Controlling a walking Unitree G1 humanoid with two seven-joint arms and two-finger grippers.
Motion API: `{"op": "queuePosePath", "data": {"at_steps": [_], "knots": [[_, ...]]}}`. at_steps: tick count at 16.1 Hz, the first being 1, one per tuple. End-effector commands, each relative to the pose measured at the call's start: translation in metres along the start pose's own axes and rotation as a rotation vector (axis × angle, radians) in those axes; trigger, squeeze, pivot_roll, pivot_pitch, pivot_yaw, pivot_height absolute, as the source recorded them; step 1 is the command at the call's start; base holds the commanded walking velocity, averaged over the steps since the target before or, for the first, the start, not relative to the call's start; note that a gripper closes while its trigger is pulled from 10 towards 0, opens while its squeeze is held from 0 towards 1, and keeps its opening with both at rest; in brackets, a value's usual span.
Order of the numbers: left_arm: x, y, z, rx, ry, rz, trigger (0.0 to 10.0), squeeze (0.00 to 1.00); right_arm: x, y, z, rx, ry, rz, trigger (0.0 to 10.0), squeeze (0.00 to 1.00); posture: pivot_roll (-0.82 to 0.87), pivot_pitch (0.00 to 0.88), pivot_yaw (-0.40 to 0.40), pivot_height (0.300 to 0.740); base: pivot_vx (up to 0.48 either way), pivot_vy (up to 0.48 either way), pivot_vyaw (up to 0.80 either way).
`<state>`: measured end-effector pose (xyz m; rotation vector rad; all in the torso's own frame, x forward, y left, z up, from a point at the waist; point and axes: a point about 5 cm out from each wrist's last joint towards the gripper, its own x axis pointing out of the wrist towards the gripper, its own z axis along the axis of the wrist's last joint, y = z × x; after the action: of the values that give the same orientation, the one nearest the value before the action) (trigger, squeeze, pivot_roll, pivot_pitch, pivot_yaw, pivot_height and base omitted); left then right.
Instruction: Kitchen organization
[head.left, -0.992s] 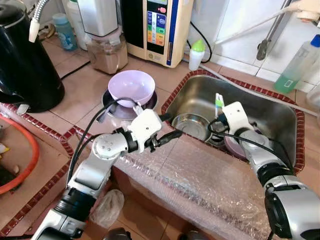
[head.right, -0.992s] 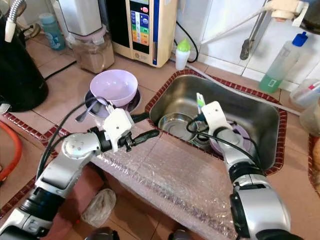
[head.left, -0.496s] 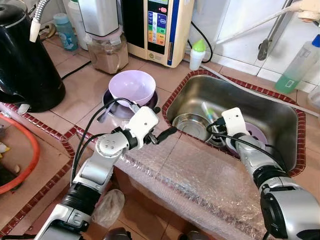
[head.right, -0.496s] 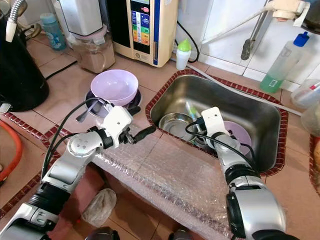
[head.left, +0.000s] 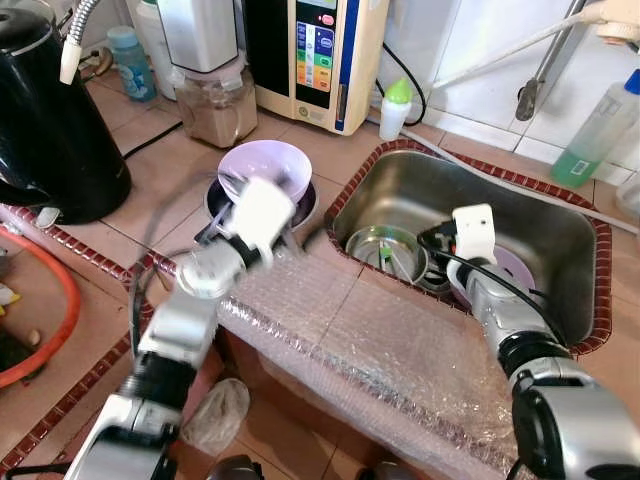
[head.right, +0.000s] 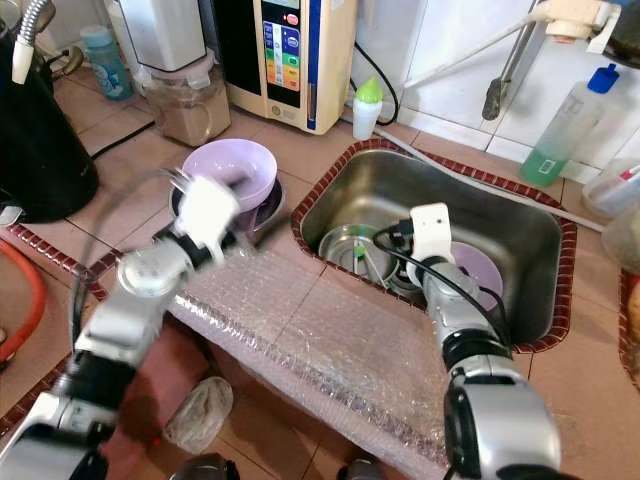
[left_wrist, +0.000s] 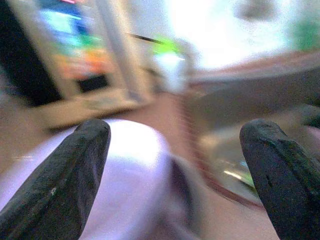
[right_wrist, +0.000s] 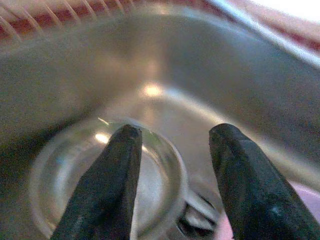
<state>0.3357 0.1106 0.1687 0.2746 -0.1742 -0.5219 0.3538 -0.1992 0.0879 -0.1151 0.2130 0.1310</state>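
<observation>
**2 arms over a tiled counter and sink**

Since half a second ago, the left gripper (left_wrist: 175, 150) has swung back from the bubble wrap (head.left: 380, 330) toward the lilac bowl (head.left: 265, 168), blurred, its 2 fingers spread wide. The right gripper (right_wrist: 172, 170) has let go of the green toothbrush (head.left: 385, 258), which now lies in the 1 steel bowl (head.left: 385, 245) in the sink (head.left: 560, 215); its fingers stand apart above that bowl. 1 lilac plate (head.left: 515, 265) lies beside it. Farther back stand 1 black kettle (head.left: 50, 110) and 1 green-capped bottle (head.left: 395, 108).
</observation>
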Motion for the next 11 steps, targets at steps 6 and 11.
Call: {"op": "queuePosePath", "data": {"at_steps": [6,11], "knots": [[-0.002,0.056,0.013,0.003,-0.024,0.344,10.0,1.00,-0.027,0.042,0.010,0.002,-0.228,0.253,10.0,1.00,0.03,0.001,0.008,0.740,0.000,0.000,0.00],[-0.008,0.093,-0.011,-0.217,0.137,0.546,10.0,0.00,-0.067,0.087,0.030,0.011,-0.358,0.547,10.0,0.00,0.00,0.045,0.020,0.740,0.000,0.000,0.00]]}}
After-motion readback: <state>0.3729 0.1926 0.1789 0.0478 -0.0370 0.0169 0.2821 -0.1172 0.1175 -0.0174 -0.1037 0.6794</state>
